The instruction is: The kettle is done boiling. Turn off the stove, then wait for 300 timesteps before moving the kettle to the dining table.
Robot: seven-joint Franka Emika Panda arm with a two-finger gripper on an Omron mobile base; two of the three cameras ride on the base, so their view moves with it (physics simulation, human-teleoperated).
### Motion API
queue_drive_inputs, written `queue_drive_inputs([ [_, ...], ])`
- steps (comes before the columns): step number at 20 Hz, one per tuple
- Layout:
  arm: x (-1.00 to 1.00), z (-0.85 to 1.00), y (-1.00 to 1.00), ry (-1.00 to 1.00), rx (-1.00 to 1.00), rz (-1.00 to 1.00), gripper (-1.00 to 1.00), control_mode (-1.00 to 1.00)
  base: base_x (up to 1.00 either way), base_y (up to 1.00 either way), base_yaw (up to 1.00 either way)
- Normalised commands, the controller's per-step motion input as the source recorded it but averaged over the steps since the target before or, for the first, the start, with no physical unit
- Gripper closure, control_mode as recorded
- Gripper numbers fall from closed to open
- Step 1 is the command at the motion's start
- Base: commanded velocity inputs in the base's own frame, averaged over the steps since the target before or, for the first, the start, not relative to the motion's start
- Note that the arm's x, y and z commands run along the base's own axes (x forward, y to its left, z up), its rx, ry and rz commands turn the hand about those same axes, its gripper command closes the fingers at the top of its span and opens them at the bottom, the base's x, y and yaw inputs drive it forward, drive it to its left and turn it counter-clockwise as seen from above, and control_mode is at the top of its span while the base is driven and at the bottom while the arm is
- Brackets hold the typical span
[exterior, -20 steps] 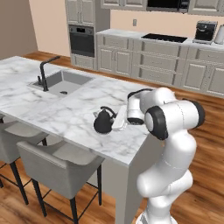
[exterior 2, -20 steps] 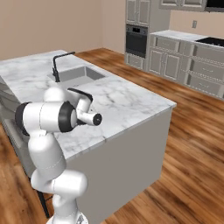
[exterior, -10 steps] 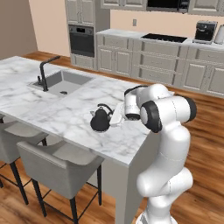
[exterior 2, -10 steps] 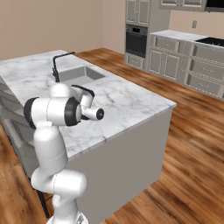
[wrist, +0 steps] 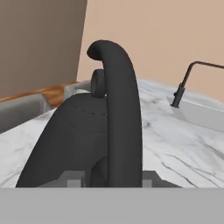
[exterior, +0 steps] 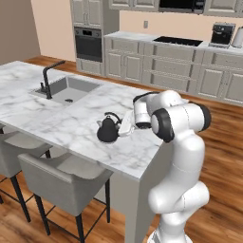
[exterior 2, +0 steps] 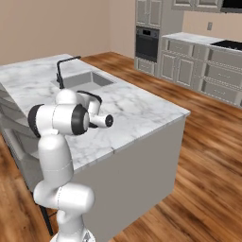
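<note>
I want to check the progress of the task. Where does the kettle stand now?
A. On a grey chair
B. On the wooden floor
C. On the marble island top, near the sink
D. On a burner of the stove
C: the kettle stands upright on the marble island top, a short way from the sink, far from the stove.

The kettle [exterior: 108,131] has a matt dark grey body with a smooth black handle [wrist: 117,118], and it stands on the polished grey-veined marble of the dining table [exterior: 71,123] above a glossy wood-plank floor [exterior 2: 208,189].
</note>
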Motion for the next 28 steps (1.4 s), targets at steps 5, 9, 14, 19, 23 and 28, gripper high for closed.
queue_drive_inputs([
  [5, 0.04, -0.09, 0.15, 0.02, 0.0, 0.05, -1.0, -1.0, 0.0, 0.0, 0.0],
  [9, -0.01, -0.07, 0.2, 0.0, 0.0, 0.01, -1.0, -1.0, 0.0, 0.0, 0.0],
  [14, -0.19, -0.03, 0.22, -0.01, 0.0, 0.0, -1.0, -1.0, 0.0, 0.0, 0.0],
  [19, -0.41, 0.0, 0.02, -0.04, 0.0, 0.0, -1.0, -1.0, 0.0, 0.0, 0.0],
  [23, -0.47, 0.0, -0.03, -0.05, 0.0, 0.0, -1.0, -1.0, 0.0, 0.0, 0.0],
  [28, -0.5, 0.02, -0.23, -0.06, 0.0, 0.01, -1.0, -1.0, 0.0, 0.0, 0.0],
])
